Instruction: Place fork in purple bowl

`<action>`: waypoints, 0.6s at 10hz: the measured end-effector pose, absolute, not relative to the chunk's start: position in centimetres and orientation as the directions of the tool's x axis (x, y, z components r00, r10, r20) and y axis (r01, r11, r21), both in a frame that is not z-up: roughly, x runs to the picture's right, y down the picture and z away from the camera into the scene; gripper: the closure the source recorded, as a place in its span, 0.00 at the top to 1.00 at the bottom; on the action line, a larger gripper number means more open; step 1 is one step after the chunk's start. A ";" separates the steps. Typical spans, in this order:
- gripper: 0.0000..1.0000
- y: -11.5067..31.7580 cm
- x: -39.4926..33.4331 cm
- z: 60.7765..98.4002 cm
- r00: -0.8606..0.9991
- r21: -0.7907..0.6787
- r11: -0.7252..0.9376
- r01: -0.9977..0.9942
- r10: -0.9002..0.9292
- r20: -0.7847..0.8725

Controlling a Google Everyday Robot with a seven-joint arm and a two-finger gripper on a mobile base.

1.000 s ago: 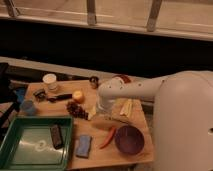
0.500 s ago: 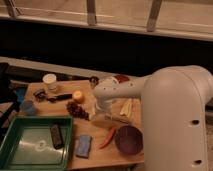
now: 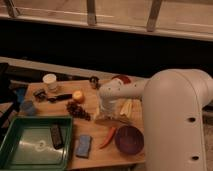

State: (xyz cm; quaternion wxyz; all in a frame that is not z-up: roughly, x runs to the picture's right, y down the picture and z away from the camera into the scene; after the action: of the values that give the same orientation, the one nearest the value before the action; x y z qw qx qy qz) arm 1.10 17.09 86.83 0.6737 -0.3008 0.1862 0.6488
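The purple bowl sits at the front right of the wooden table, dark and glossy inside, with nothing in it. My gripper hangs from the white wrist over the middle of the table, pointing down at a pale yellow patch, left of and behind the bowl. Its jaws stand open and I see nothing held. I cannot make out the fork; the wrist may hide it.
A red chili and a blue sponge lie left of the bowl. A green tray holds a dark bar. Grapes, an orange, a white cup, a black tool and an orange-red bowl lie behind.
The big white arm has swung further into view on the right. The wrist has shifted slightly left and down over the table's middle. The objects have not moved.
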 end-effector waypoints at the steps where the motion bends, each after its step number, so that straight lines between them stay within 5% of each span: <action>1: 0.80 17.1 1.0 86.9 0.091 -0.162 -0.019 -0.987 0.760 -0.643; 3: 0.77 17.2 1.0 87.0 0.095 -0.149 -0.003 -0.989 0.758 -0.645; 6: 0.48 17.5 0.2 87.0 0.129 -0.153 0.038 -0.987 0.752 -0.646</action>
State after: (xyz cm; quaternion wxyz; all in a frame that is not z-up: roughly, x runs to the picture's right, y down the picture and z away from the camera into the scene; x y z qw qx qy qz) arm 0.18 17.45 87.03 0.6919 -0.2932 0.2009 0.6284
